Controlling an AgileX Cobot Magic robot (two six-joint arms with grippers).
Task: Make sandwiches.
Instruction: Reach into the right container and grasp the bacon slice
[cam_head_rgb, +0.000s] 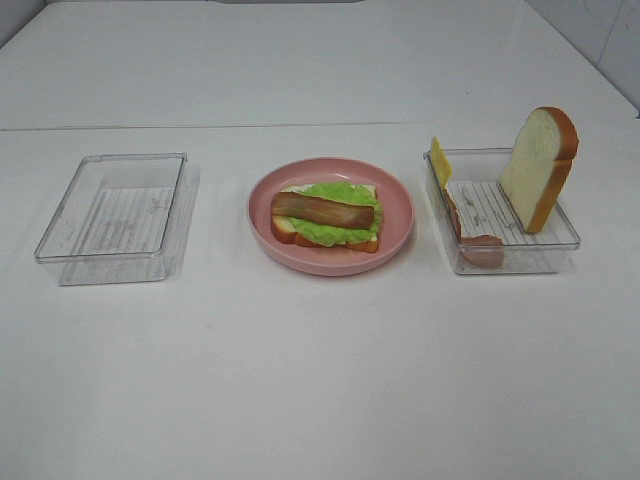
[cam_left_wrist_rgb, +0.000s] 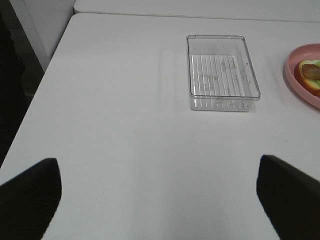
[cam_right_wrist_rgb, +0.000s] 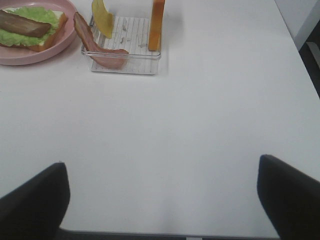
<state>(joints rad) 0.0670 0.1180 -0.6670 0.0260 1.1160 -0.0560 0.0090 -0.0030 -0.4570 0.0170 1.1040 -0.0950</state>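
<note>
Next, cheese probably goes on

Left tray is empty, and the left jaws are wide open. At centre, the sandwich on the pink plate has bread, lettuce and bacon. The right jaws, open too, should pinch the cheese slice leaning in the right tray.

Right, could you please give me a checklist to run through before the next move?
1. Left fingers open, holding nothing: ok.
2. Right fingers open, holding nothing: ok.
3. Brown bacon strip flat on the green lettuce on the round pink plate: ok.
4. Yellow cheese square on the stack: not ok; it leans in the right clear plastic box.
5. White bread slice for the top, upright in that box: ok.
</note>
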